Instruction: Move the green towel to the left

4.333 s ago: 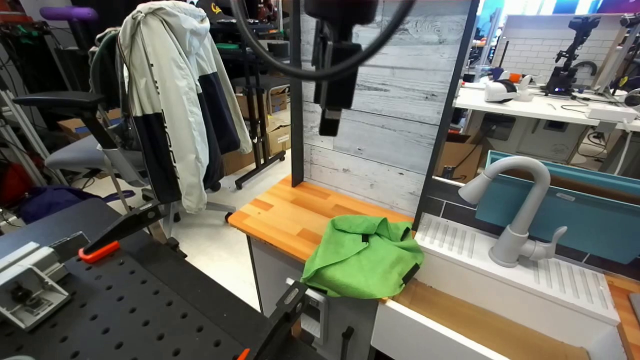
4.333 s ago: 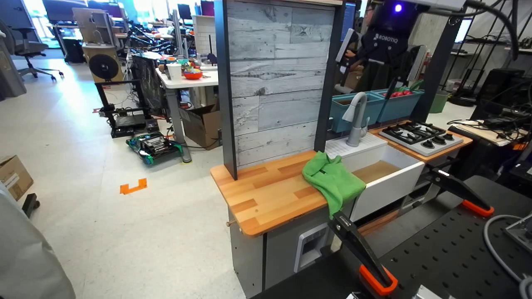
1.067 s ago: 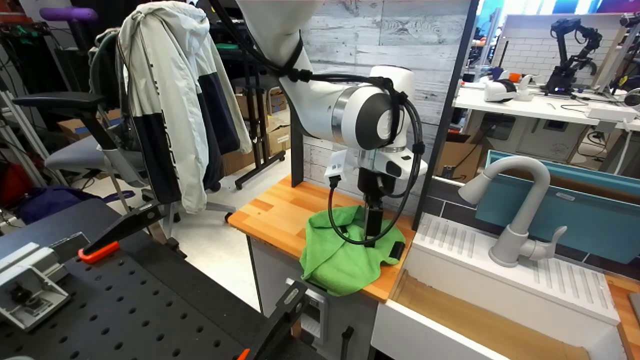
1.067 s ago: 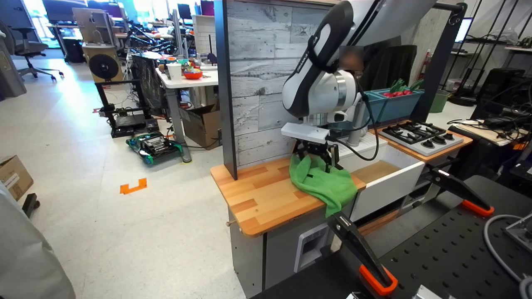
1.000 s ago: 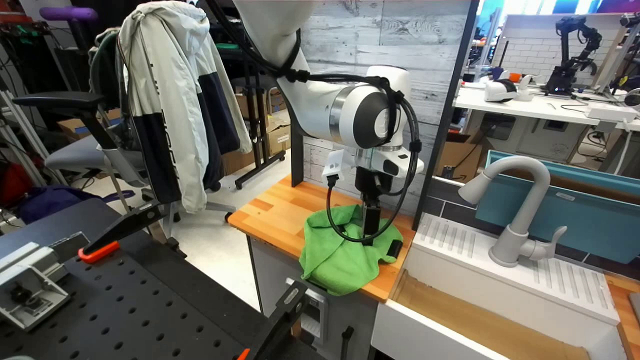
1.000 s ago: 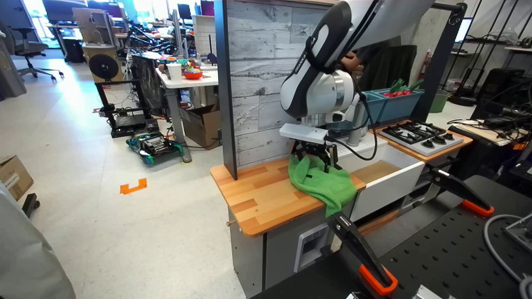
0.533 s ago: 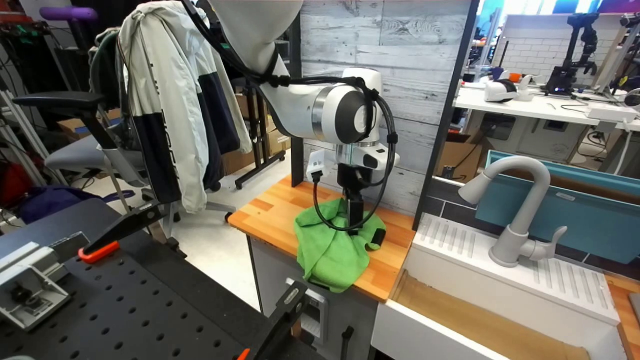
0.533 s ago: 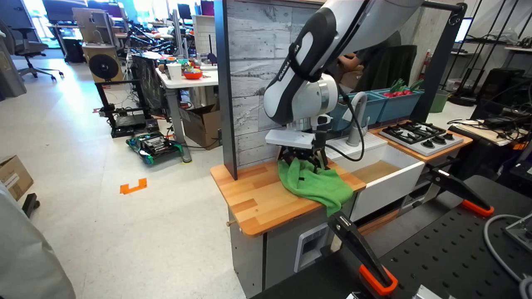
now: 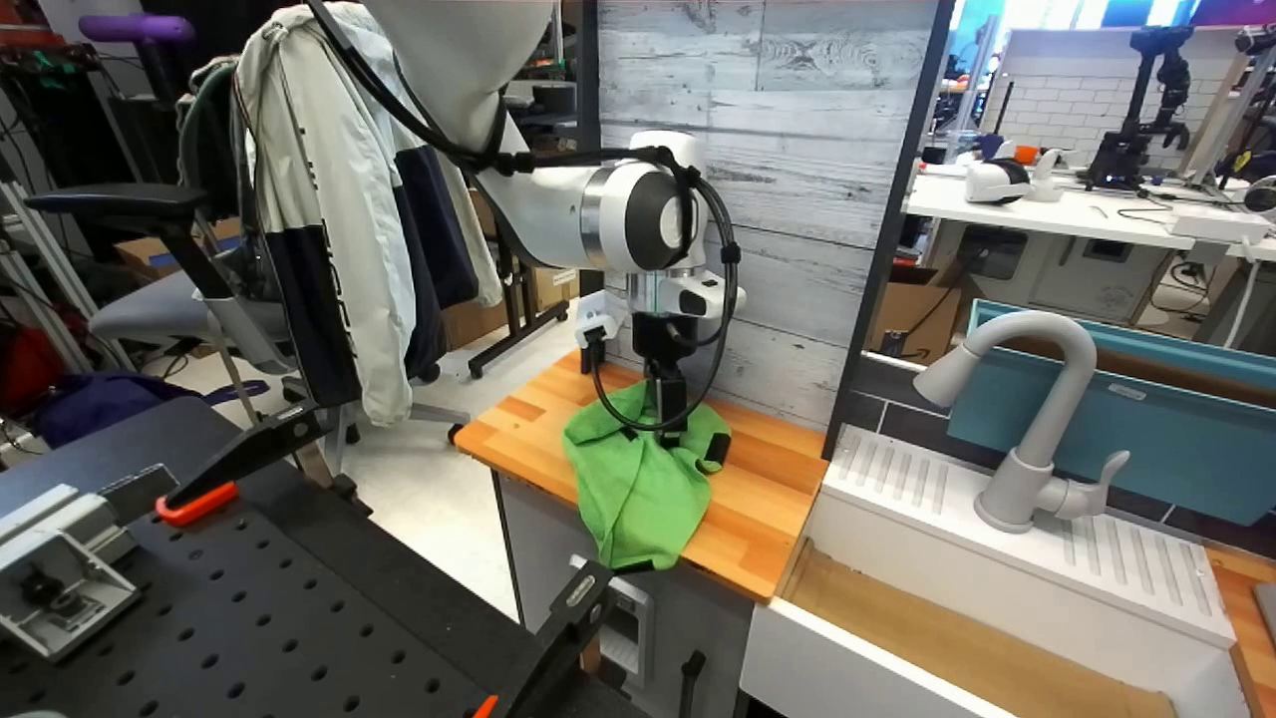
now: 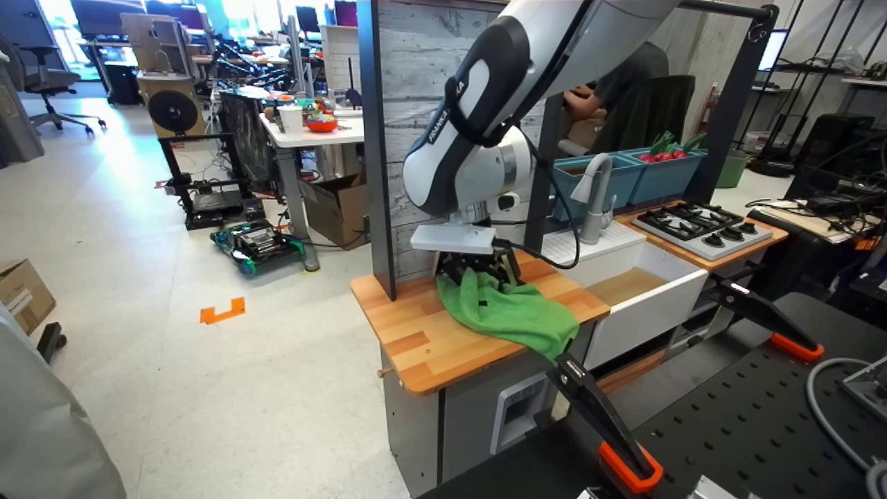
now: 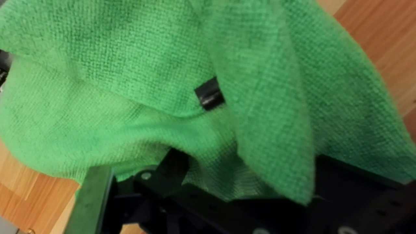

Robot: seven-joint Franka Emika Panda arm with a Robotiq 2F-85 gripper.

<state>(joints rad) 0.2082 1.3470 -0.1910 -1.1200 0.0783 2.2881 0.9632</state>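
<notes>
Both ext. views overlook counter (image 10: 429,326); wrist view v. nr towel (image 11: 169,71).

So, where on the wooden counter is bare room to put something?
The wooden counter shows bare wood at the end away from the sink, up to the green towel, and between towel and sink. Crowded: beside the panel, where the gripper meets the towel.

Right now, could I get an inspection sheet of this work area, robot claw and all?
Surface: wooden counter adjoining a white sink.
Job's things: green towel, rumpled on the counter, one end hanging over its edge.
Clutter: two black clamps with orange handles at a black table.
Grippers: one gripper, down in the towel's folds; it is open.
Cables: black cables along the arm; one loops down by the gripper.
Surroundings: jacket on an office chair; a person, partly hidden.
</notes>
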